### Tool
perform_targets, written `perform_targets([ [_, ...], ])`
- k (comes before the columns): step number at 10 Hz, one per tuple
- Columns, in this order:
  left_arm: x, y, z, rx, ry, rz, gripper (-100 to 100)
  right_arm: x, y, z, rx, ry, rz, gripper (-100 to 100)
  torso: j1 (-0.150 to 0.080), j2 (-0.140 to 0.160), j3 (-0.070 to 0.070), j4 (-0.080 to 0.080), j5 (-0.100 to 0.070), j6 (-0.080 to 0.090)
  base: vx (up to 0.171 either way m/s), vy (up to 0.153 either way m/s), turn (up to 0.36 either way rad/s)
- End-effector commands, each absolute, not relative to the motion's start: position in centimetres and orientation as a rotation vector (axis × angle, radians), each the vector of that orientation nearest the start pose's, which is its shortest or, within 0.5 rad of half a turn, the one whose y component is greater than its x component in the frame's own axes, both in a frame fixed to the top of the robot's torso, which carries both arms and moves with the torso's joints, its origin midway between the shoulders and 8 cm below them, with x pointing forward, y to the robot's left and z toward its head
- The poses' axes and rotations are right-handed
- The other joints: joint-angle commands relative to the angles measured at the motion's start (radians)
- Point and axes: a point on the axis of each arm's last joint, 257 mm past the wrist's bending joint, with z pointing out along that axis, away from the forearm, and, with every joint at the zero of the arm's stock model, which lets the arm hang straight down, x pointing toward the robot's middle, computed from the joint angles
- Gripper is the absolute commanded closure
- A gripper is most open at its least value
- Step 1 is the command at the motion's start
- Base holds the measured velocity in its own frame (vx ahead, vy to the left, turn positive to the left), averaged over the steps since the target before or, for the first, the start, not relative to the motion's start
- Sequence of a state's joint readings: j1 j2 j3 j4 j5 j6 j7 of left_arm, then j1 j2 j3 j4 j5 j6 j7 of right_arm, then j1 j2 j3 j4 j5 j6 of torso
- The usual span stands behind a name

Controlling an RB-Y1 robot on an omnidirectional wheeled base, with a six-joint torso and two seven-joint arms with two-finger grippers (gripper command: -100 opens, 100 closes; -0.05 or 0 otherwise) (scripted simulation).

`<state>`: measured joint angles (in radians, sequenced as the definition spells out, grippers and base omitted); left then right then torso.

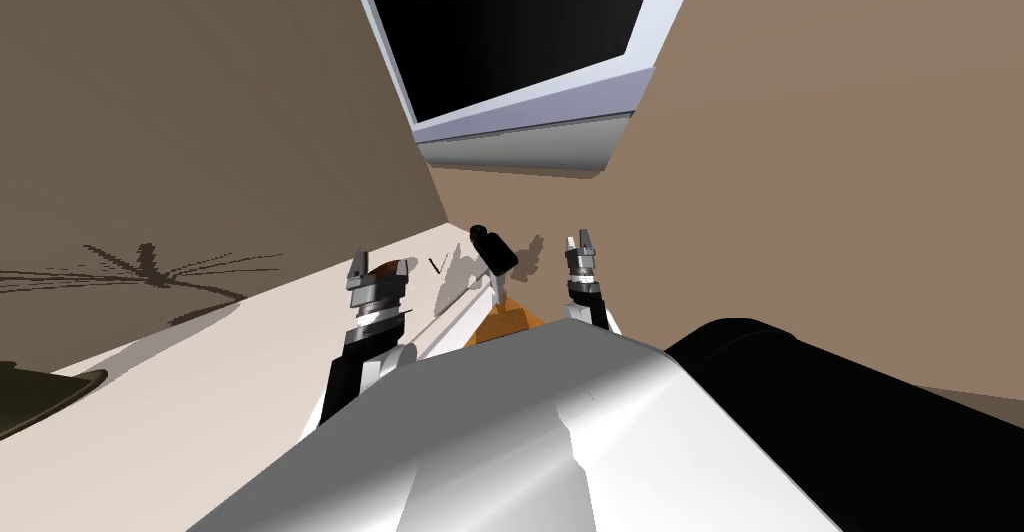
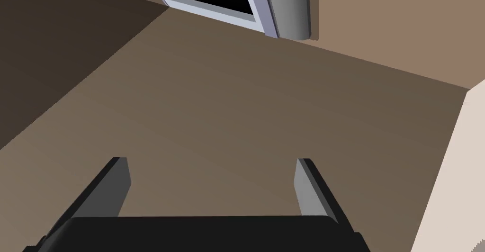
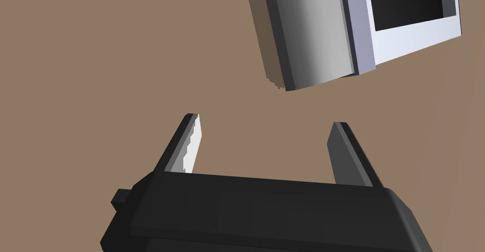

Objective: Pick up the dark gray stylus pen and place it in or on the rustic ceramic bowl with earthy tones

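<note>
Head view sets both arms just past my chest. The left pincer (image 1: 381,265) and the right pincer (image 1: 581,242) each stand wide open and empty, aimed at the brown wall (image 1: 200,106) rather than down at the cream counter (image 1: 200,396). Right at the left pincer sits one dark brown rounded thing (image 1: 386,274), possibly the bowl. Between the two pincers lies one thin dark V-shaped mark (image 1: 436,264), my best guess for the stylus, though it is too small to be sure. Near it stands one black-capped object (image 1: 495,248) on an orange base (image 1: 505,321). Farthest off, one window (image 1: 520,26) frames a black area. I judge two risks: a slim pen lying flat may slip the blades, and reaching for it could knock the black-capped object.
</note>
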<state>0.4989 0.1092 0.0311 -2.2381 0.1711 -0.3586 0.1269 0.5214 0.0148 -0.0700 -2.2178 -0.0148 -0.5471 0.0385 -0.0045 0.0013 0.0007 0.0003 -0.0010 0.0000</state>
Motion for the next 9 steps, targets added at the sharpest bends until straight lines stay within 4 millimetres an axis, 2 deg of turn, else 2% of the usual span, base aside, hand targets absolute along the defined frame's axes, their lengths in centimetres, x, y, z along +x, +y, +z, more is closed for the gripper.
perform_targets([
  [1,37.5,30.9,-4.4,-0.97,0.691,-1.478,-100,34.0,-31.0,0.0,0.681,0.619,1.188,0,0.0,0.0,0.0,0.0,0.0,0.0,-0.007,-0.088,-0.024],
  [5,38.4,33.2,-10.8,-1.193,0.664,-1.549,-100,34.0,-31.0,0.0,0.681,0.619,1.188,0,-0.001,0.0,0.0,0.0,0.0,0.0,-0.012,-0.079,-0.029],
  [9,38.7,36.0,-17.6,-1.438,0.562,-1.602,-100,34.0,-31.0,0.0,0.681,0.619,1.188,0,0.0,-0.001,-0.001,0.0,0.0,0.0,0.005,-0.077,-0.035],
])
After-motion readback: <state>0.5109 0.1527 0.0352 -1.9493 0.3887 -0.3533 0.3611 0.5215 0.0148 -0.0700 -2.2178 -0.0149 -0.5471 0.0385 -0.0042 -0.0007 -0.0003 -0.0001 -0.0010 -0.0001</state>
